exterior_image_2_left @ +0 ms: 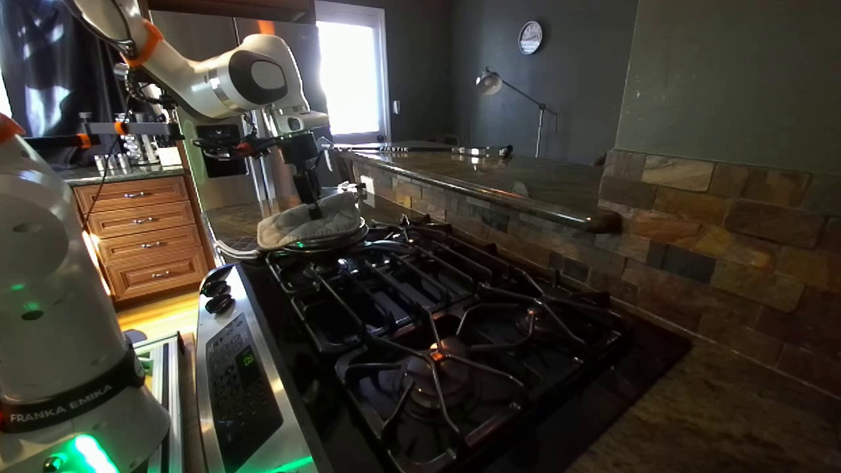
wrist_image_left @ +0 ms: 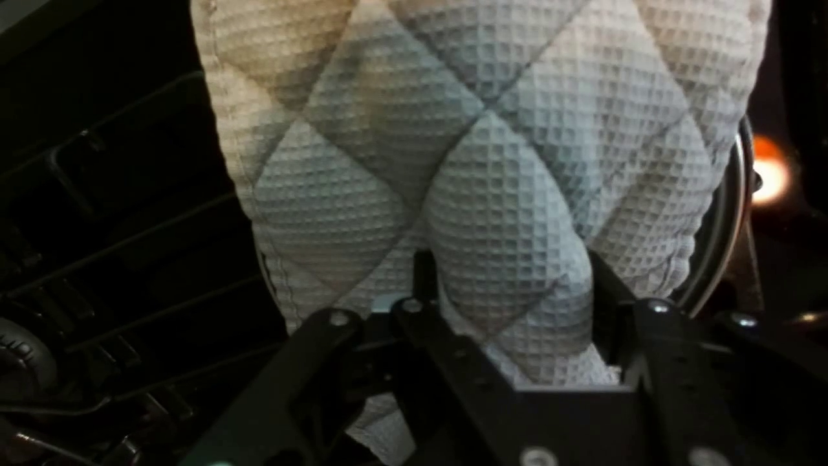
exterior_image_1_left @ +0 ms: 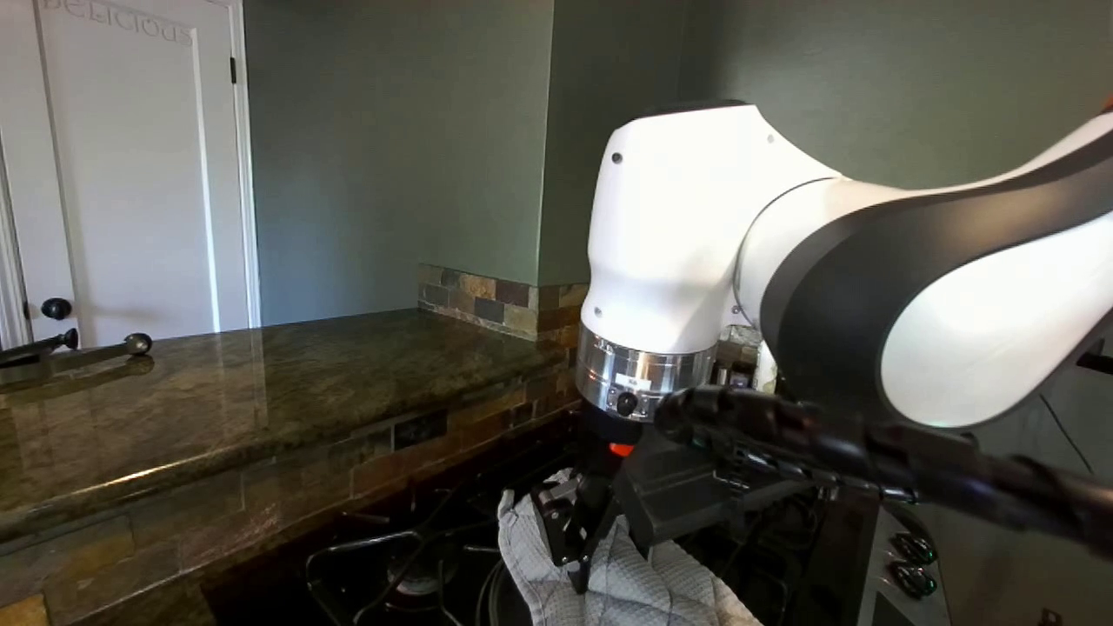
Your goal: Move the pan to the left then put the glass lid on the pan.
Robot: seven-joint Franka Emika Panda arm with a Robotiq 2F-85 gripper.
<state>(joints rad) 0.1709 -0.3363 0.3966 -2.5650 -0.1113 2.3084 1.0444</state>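
Hand (wrist_image_left: 515, 277) pinches a fold of quilted cloth (wrist_image_left: 479, 165) over the pan (wrist_image_left: 730, 220)

The hand points down at the far end of the gas cooktop (exterior_image_2_left: 303, 366) in an exterior view, its two fingers (wrist_image_left: 425, 275) squeezed on a raised fold of the pale grey, waffle-textured cloth. In the wrist view the fold bulges between the fingertips, and the rest of the cloth spreads out around them, stitched in diamonds.

The pan sits beneath the hand, mostly covered by the cloth; a curve of its metal rim shows past the cloth's edge, to the right of the hand in the wrist view. What lies between cloth and pan is hidden.

In an exterior view, a stainless refrigerator (exterior_image_2_left: 205, 37) stands behind the hand, while a floor lamp (exterior_image_2_left: 488, 82) and a round wall clock (exterior_image_2_left: 531, 37) are well apart from it, up and to its right. In an exterior view, the white arm (exterior_image_1_left: 674, 243) rises above the hand, a granite ledge (exterior_image_1_left: 261, 387) lies to its left, and control knobs (exterior_image_1_left: 913, 577) are to its right.
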